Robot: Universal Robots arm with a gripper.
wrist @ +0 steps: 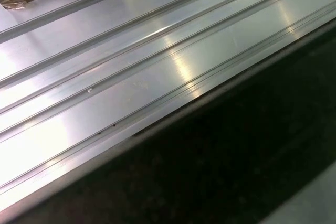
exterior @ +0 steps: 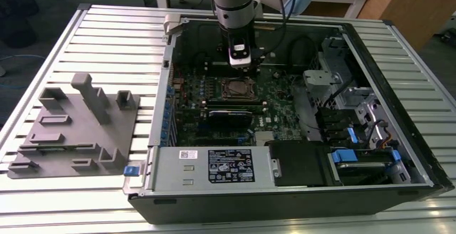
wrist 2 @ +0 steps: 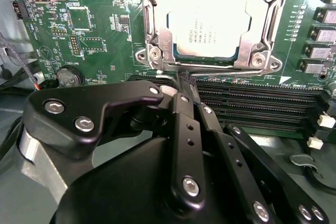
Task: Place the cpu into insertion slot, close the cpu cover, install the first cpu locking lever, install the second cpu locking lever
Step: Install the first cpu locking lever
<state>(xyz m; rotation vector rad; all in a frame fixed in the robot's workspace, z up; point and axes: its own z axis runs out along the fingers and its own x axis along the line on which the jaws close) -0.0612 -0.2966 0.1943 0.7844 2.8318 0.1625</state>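
Note:
In the second wrist view the cpu (wrist 2: 207,19) lies flat in the insertion slot (wrist 2: 157,53), its pale metal top showing through the window of the cpu cover (wrist 2: 257,22), which lies down over it. A thin metal locking lever rod (wrist 2: 215,68) runs along the socket edge closest to me. My gripper (wrist 2: 185,81) has its black fingers (wrist 2: 181,108) pressed together, shut, with the tips right at that rod. Seen from the exterior view, the gripper (exterior: 240,63) hangs just behind the socket (exterior: 237,88) inside the open computer case.
Long black memory slots (wrist 2: 252,103) lie beside the fingers. The case (exterior: 285,191) sits on a slatted aluminium table (exterior: 107,31), whose slats (wrist: 131,66) fill much of the first wrist view. A grey fixture (exterior: 75,130) stands at the exterior view's left. Drive bays and cables (exterior: 356,111) crowd the right.

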